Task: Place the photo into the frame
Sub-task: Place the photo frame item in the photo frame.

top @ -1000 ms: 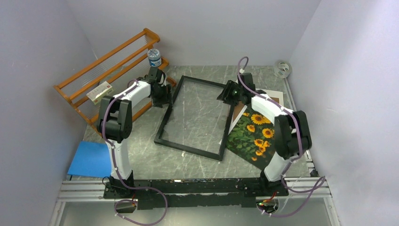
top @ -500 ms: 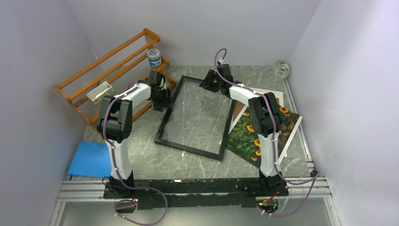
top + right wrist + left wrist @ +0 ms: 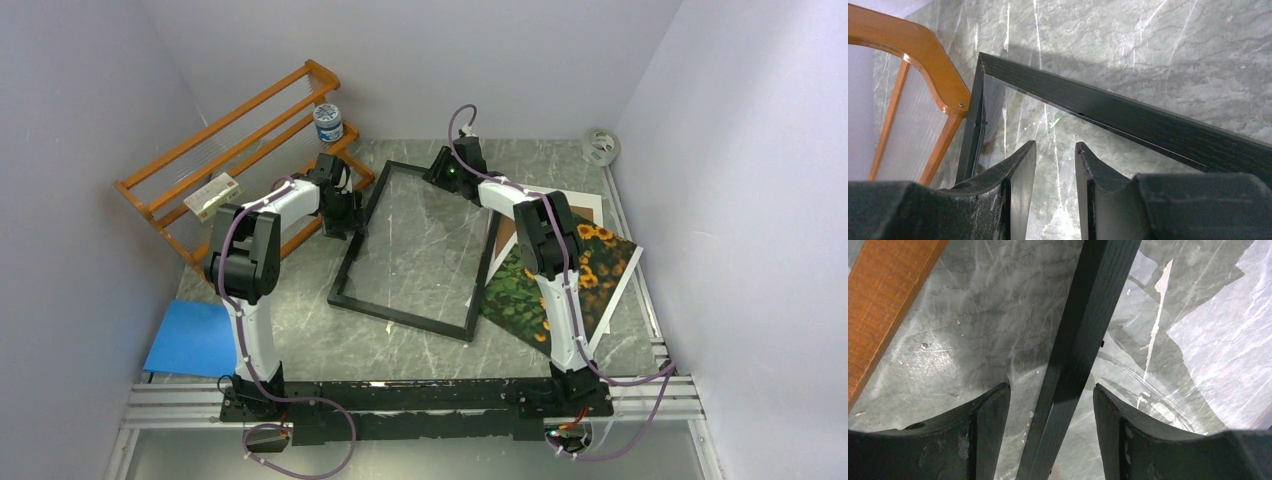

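Your right gripper (image 3: 1054,146) has swung away from the right-hand rail of the frame (image 3: 405,318), where it was a second ago. It now hovers over the far rail, roughly midway along it in the overhead view. Its fingers (image 3: 1020,170) have drawn in to a slim gap, and only glass shows through that gap, so it is slack and holds nothing. From the wrist view the far rail runs just ahead of the fingertips, and the frame's far-left corner sits beside the orange rack (image 3: 240,130).

Your left gripper (image 3: 1050,387) has barely shifted. It stands spread wide astride the frame's left rail, with table (image 3: 320,330) showing on one side of the rail and glass on the other. It is released and is not pinching the wood.

With the right arm out of the way, you can see more of the photo (image 3: 525,285). It lies face up on the table just right of the frame, and its left edge meets the right rail. Whether it tucks under that rail, you cannot tell.

Both grippers are now on the frame and neither is on the print. This reads as setting up to move or lift the frame, and the photo is not yet in it.
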You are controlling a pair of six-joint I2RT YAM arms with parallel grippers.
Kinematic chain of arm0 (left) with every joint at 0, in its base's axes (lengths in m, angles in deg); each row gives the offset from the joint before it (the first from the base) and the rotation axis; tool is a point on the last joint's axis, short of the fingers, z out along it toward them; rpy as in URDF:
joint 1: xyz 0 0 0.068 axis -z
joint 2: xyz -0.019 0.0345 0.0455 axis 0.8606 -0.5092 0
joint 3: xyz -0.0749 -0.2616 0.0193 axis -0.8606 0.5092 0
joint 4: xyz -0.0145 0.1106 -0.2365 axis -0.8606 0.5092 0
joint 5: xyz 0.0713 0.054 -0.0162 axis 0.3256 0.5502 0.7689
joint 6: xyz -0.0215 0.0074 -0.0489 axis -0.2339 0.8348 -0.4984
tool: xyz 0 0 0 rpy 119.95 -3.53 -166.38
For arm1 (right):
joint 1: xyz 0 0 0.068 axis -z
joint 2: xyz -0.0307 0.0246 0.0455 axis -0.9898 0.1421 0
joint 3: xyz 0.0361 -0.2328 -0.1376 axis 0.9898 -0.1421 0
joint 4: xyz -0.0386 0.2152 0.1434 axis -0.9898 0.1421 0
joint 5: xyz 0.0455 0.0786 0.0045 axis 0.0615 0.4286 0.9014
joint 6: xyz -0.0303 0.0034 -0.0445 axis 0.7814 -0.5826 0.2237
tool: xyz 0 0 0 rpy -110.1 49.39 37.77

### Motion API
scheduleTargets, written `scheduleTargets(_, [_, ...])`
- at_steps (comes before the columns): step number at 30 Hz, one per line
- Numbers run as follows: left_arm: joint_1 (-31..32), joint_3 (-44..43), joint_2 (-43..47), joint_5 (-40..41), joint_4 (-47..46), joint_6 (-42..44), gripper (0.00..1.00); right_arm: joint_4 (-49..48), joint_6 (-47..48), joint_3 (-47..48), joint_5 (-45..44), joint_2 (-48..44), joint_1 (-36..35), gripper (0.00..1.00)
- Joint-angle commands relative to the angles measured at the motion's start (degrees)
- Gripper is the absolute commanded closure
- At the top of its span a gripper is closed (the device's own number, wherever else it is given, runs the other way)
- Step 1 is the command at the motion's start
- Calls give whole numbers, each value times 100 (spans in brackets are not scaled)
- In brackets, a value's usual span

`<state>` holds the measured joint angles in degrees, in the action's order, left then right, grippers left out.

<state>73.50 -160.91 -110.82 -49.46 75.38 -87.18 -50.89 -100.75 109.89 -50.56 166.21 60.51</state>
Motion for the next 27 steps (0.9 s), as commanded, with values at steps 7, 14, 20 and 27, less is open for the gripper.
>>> scheduleTargets(7, [-13,-7,240,-171,-115,31,33,-247,154,539,-114,310,-4,63])
scheduleTargets(14, [-9,45,283,-168,-131,-10,33,-218,254,578,-107,336,-8,66])
scheduleTargets(20, [-9,87,379,-123,-136,-51,33,-376,213,367,-14,-125,5,66])
scheduleTargets(27, [-14,8,546,-13,-101,-64,30,111,226,-129,84,-1272,18,58])
